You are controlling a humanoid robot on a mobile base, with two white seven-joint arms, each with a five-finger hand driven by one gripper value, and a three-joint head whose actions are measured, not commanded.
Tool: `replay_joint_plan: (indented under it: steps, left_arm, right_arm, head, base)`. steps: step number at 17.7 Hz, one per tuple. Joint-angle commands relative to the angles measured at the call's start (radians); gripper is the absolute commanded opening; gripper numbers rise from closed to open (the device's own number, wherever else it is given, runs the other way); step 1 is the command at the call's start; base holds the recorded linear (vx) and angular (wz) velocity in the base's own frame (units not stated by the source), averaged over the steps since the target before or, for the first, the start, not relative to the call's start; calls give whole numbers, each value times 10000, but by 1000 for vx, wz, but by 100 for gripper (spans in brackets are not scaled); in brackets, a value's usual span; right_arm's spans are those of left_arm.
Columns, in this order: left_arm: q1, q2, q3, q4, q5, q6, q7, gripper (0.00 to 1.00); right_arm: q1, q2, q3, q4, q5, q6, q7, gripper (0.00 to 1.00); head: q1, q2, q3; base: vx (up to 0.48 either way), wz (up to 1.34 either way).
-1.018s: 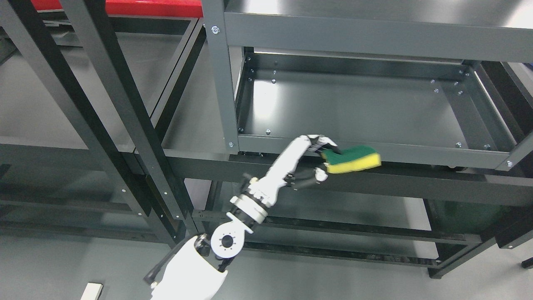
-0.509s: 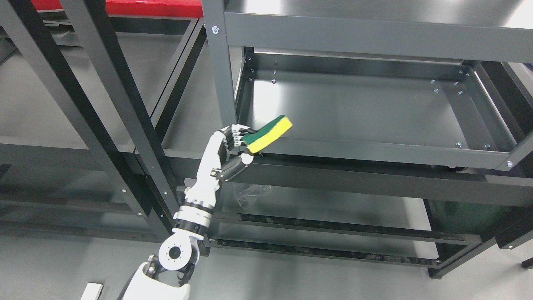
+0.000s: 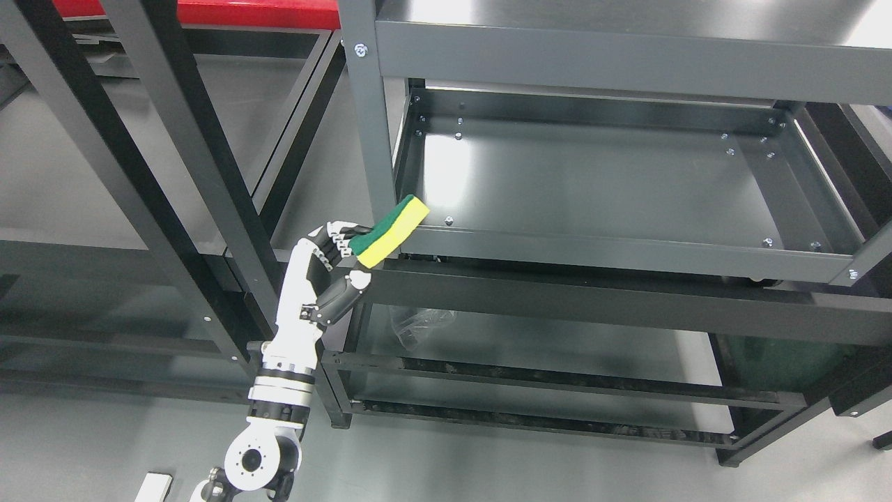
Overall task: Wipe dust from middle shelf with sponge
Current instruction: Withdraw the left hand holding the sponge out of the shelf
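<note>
Left hand [image 3: 333, 259], white with dark joints, clenched around one end of the green-and-yellow sponge [image 3: 390, 229], fingers [image 3: 339, 236] on top and thumb below. Sponge tilted, green side up, free end raised toward the front-left corner post [image 3: 368, 132] of the grey metal rack. Held in the air just in front of the post, overlapping the left end of the front rim of the middle shelf [image 3: 592, 185], not lying flat on the shelf panel. Arm rising from the bottom edge, left of the post. Shelf panel bare and shiny, with small bolts along its edges. Crumpled clear plastic [image 3: 418, 324] on the lower shelf, below and right of the hand. Red panel [image 3: 209, 12] high up, left of the post. Small white block [image 3: 152, 487] on the floor, far below the post.
</note>
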Motion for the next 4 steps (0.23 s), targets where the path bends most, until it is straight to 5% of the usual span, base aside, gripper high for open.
replay_joint_plan:
  steps: [1, 4]
  left_arm:
    - [186, 167, 554, -505, 37, -11, -10, 2]
    - [201, 167, 416, -505, 37, -11, 5, 3]
  right_arm:
    - [0, -175, -2, -175, 0, 3, 7, 100]
    - [0, -175, -2, -175, 0, 3, 7, 100]
  head:
    - [0, 0, 0]
    - [0, 0, 0]
  base:
    - [0, 0]
    - [0, 0]
